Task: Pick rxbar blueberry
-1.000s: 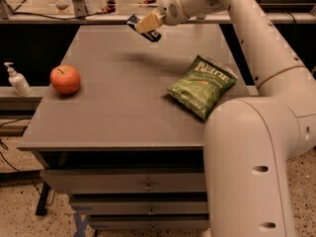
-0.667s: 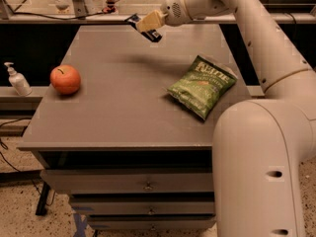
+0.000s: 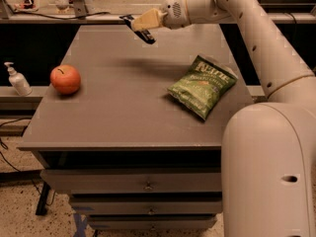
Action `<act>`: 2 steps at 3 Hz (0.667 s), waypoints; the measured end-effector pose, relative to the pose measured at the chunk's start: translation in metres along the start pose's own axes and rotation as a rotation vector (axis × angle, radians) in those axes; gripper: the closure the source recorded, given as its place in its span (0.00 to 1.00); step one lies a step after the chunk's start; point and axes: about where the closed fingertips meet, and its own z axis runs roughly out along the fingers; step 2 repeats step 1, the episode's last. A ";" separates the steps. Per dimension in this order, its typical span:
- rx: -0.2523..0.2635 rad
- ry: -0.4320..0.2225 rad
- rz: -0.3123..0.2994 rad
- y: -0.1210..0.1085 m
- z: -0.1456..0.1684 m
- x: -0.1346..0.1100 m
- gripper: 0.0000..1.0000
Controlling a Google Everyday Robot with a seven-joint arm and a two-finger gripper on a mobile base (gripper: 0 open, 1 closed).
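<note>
My gripper is high above the far part of the grey table. It is shut on the rxbar blueberry, a small flat dark bar that sticks out to the left and below the pale fingers. The bar hangs clear of the tabletop, and its shadow lies on the table beneath it.
A green chip bag lies on the right of the table. A red apple sits at the left edge. A white pump bottle stands on a ledge left of the table. Drawers are below the tabletop. My arm spans the right side.
The gripper with the bar has stayed at about the same spot above the far edge; it has turned slightly.
</note>
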 end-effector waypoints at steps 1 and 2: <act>0.000 0.000 0.000 0.000 0.000 0.000 1.00; 0.000 0.000 0.000 0.000 0.000 0.000 1.00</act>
